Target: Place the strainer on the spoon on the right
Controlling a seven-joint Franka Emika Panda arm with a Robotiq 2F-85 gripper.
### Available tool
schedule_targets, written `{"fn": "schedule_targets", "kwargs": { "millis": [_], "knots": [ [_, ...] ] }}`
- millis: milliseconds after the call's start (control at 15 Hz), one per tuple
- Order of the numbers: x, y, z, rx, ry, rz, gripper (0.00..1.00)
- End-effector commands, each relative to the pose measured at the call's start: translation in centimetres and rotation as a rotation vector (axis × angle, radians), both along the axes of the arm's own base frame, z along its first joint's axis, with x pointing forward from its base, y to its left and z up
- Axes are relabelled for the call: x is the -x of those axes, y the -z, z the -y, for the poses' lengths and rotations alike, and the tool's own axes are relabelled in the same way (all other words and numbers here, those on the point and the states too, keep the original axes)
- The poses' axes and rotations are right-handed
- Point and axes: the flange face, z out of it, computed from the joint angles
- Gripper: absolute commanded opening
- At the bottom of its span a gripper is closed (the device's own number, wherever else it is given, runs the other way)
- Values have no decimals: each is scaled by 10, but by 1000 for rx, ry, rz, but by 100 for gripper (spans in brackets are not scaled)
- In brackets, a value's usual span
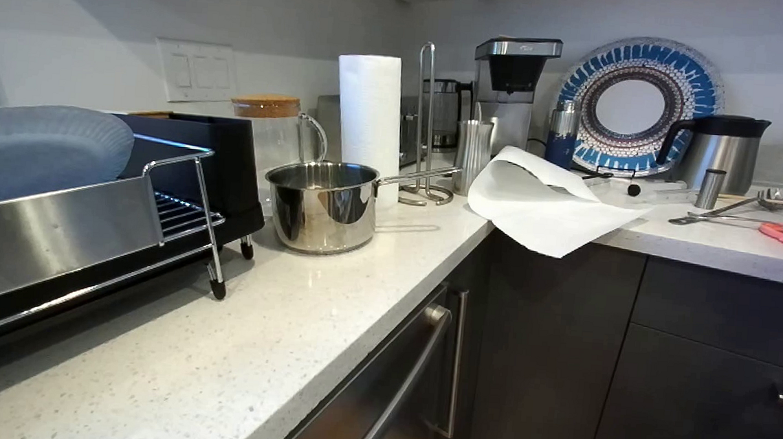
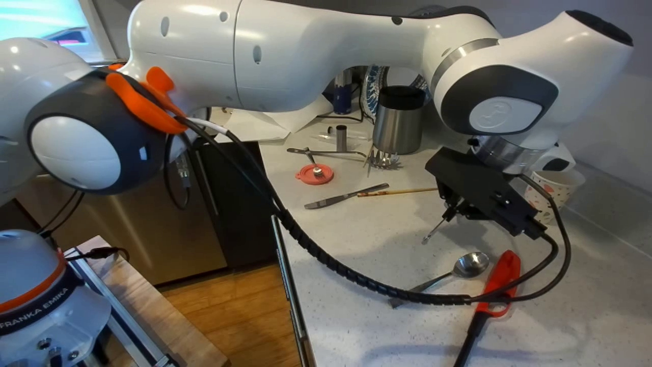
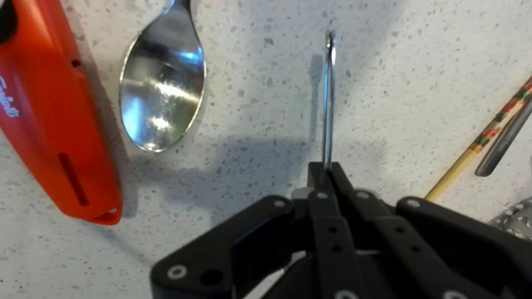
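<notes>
Carry step, I'd say: fingers (image 3: 318, 187) clamped on probable strainer handle (image 3: 326, 108), near spoon (image 3: 163, 93), not over it; next: shift above spoon, lower, release

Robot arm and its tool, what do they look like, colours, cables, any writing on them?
The arm is glossy white and rounded, with orange pieces around one joint and dark grey joint covers bearing white ovals. Black cables, partly ribbed, run to the tool, which is black with pale round pins. The base reads FRANKA EMIKA on a dark band.
</notes>
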Motion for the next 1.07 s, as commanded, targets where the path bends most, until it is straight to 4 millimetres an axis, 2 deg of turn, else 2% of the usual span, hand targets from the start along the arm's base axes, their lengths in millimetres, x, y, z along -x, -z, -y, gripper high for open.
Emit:
{"fn": "schedule_targets", "kwargs": {
  "millis": [0, 267, 1000],
  "knots": [
    [0, 0, 0, 0, 0, 0, 4],
    [1, -1, 3, 10, 20, 3, 1],
    [61, 3, 47, 80, 89, -60, 1]
  ]
}}
